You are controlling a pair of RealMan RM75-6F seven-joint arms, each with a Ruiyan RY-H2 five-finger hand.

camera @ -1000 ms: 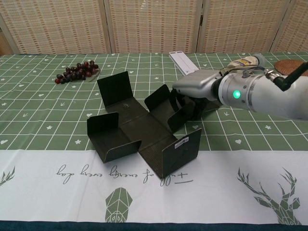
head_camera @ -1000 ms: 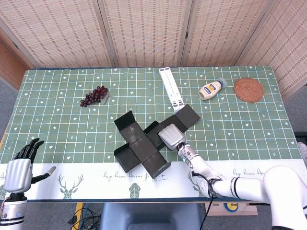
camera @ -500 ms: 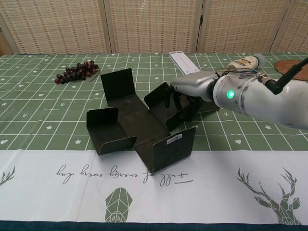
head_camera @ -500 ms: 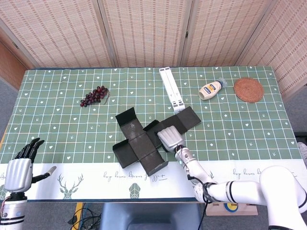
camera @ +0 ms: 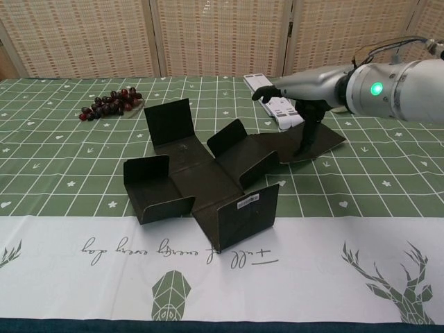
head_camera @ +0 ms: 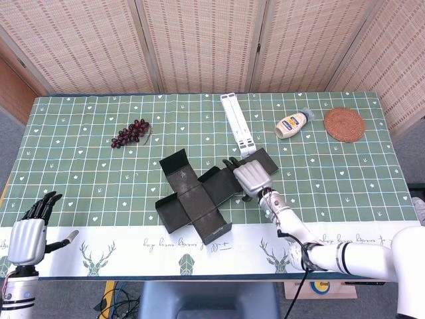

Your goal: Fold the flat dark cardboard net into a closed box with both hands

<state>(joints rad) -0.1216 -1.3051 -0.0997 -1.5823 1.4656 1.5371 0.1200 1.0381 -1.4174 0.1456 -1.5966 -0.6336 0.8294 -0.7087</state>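
Observation:
The dark cardboard net [head_camera: 192,199] lies near the table's front edge, with several flaps standing up and its middle panel [camera: 201,182] flat. Its long right flap [camera: 329,141] lies flat on the cloth. My right hand [head_camera: 251,178] hovers over that flap with nothing in it. In the chest view the right hand [camera: 300,97] reaches leftward, and its dark thumb points down to the flap's surface. My left hand [head_camera: 30,234] hangs off the table's front left corner, fingers spread and empty.
A bunch of grapes [head_camera: 131,133] lies at the back left. A white folding stand [head_camera: 238,124] lies just behind the net. Further right are a mayonnaise bottle [head_camera: 293,123] and a round woven coaster [head_camera: 344,124].
My right hand has left the raised flaps at the net's middle, risen, and moved right over the long flap. The net slid slightly left. The left hand stayed put.

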